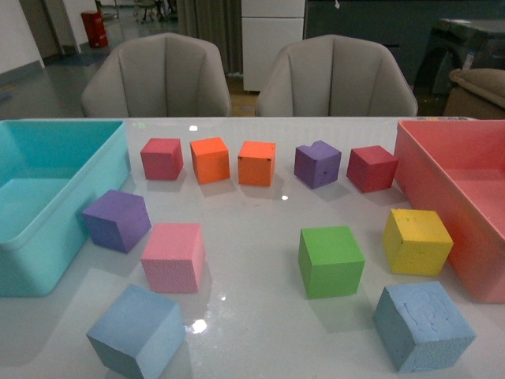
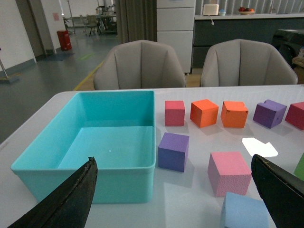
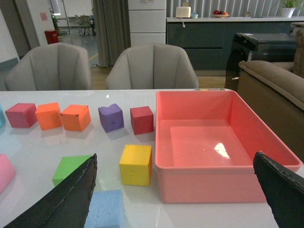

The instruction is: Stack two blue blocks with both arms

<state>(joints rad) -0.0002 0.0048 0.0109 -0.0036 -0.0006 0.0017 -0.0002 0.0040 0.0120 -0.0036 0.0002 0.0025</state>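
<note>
1. As seen from the front, both blue blocks sit flat on the white surface at its near edge, well apart. The left blue block is at 7 o'clock and the right blue block at 5 o'clock.
2. Nothing is stacked on either one, and neither touches another cube.
3. Around the left blue block: pink cube just beside it at 1 o'clock, purple cube farther off at 12, turquoise bin at 10.
4. Around the right blue block: green cube at 10 o'clock, yellow cube at 12, red bin at 1.
5. The back row of cubes runs across the 12 o'clock end of the surface, well clear of both blue blocks.
6. Left fingers: spread wide, gripping nothing. The left blue block shows low in the left wrist view.
7. Right fingers: spread wide, gripping nothing. The right blue block shows low in the right wrist view.
</note>
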